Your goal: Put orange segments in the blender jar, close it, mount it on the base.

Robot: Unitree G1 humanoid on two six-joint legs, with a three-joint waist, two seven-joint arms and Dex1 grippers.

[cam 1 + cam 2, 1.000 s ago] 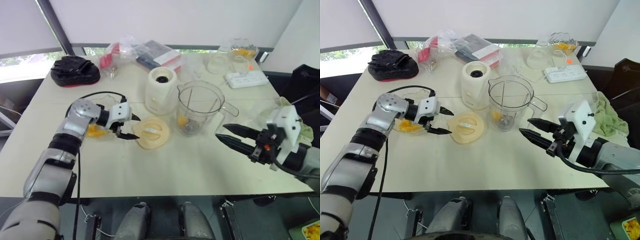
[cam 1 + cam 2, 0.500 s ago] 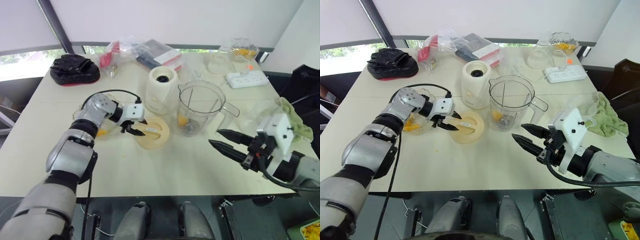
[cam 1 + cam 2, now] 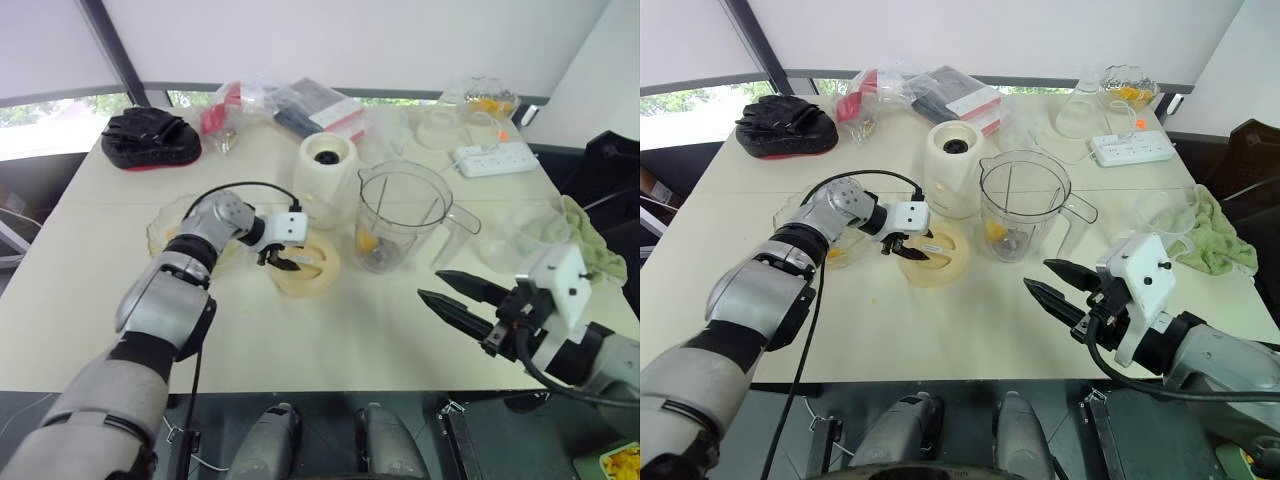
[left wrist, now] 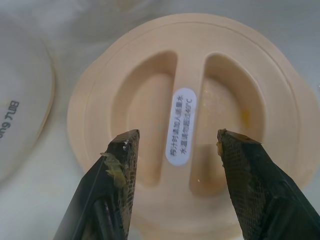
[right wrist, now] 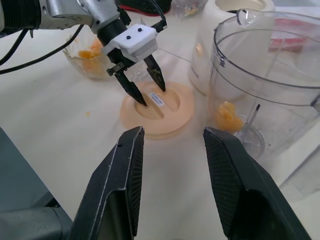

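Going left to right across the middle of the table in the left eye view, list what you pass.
Shallow clear bowl → left gripper → pale-yellow lid → blender jar → right gripper

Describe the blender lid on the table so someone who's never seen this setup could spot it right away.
Start at the tall clear blender jar in the middle of the table, with the cream base beside it. The lid lies flat in front of the base, under the left gripper. It is a round pale-yellow disc with a raised grip bar bearing a white sticker, unlike the crinkled clear bowl beside it.
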